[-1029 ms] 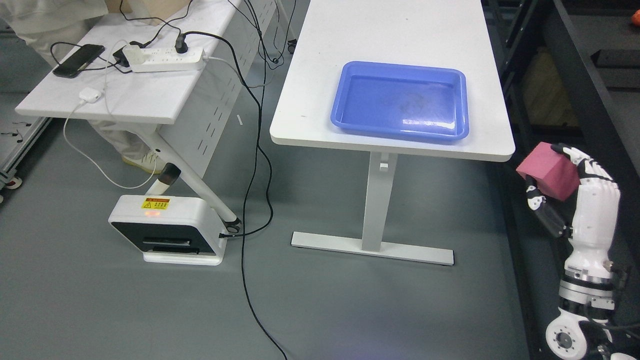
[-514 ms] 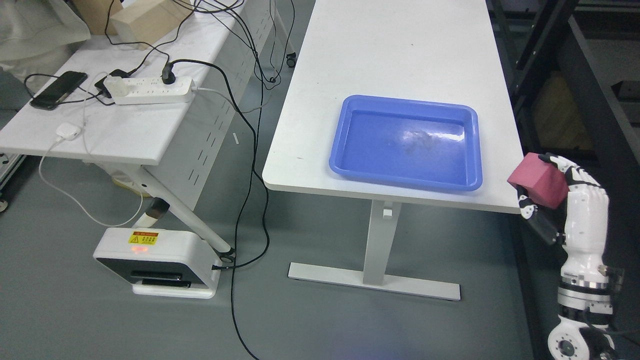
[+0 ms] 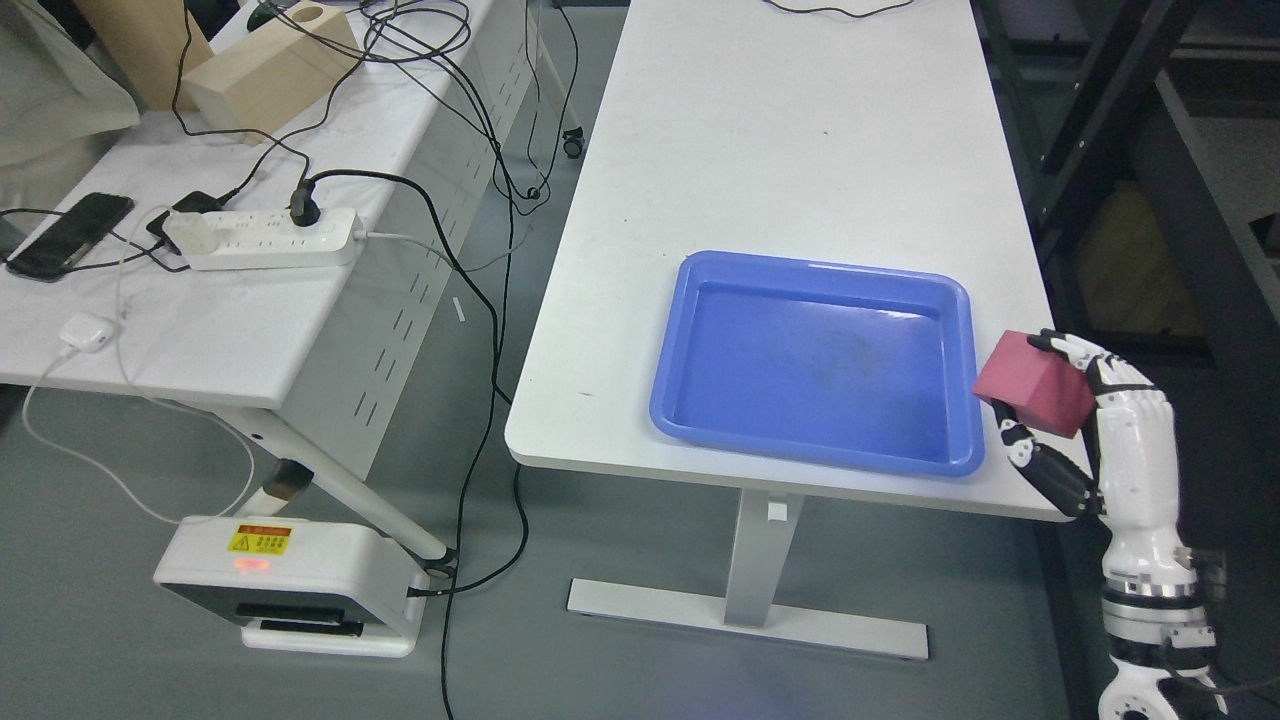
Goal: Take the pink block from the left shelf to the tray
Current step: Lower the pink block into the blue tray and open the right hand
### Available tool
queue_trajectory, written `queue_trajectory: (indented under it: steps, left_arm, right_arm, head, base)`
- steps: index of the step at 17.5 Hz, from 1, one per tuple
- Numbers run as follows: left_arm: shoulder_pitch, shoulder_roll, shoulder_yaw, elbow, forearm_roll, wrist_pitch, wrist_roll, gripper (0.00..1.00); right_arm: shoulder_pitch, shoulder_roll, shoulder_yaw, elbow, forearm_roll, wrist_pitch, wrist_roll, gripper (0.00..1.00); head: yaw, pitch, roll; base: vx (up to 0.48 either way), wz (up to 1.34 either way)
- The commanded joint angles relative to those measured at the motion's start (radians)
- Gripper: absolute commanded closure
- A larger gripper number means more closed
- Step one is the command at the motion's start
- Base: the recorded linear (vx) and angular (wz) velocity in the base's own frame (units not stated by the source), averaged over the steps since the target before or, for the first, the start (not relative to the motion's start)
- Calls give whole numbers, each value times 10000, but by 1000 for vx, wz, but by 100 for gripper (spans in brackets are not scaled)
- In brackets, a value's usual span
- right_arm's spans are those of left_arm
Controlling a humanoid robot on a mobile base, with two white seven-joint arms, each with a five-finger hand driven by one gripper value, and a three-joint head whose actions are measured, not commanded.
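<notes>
My right hand (image 3: 1050, 410) comes up from the lower right and is shut on the pink block (image 3: 1035, 382), thumb below and fingers over the top. It holds the block just right of the blue tray (image 3: 812, 453), over the right edge of the white table (image 3: 780, 150). The tray holds nothing. The left arm is out of view.
A second white table (image 3: 230, 330) at the left carries a power strip (image 3: 262, 238), a phone (image 3: 68, 234), a charger, cables and wooden blocks. A white floor unit (image 3: 290, 585) stands below it. Dark shelving (image 3: 1150, 150) runs along the right.
The camera has moved forward, so the whole scene sits lower in the picture. My right hand with the pink block has come closer to the tray's right rim, now over the table edge.
</notes>
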Motion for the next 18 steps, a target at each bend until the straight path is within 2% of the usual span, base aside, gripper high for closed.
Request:
queue_trajectory:
  steps: [1, 9, 12, 18]
  left_arm:
    - [200, 174, 0, -175, 0, 5, 1, 0]
    - [200, 174, 0, -175, 0, 5, 1, 0]
    - [200, 174, 0, -175, 0, 5, 1, 0]
    - [200, 174, 0, -175, 0, 5, 1, 0]
  right_arm:
    - [66, -91, 694, 5, 50, -38, 984, 95]
    - [112, -581, 1538, 5, 111, -38, 1186, 95]
    - [311, -735, 1616, -10, 111, -22, 1629, 92]
    - [695, -781, 1447, -10, -26, -84, 1692, 59]
  head:
    - [0, 0, 0]
    - [0, 0, 0]
    - [0, 0, 0]
    - [0, 0, 0]
  base:
    - [195, -9]
    - [153, 3]
    - [131, 0]
    - [98, 0]
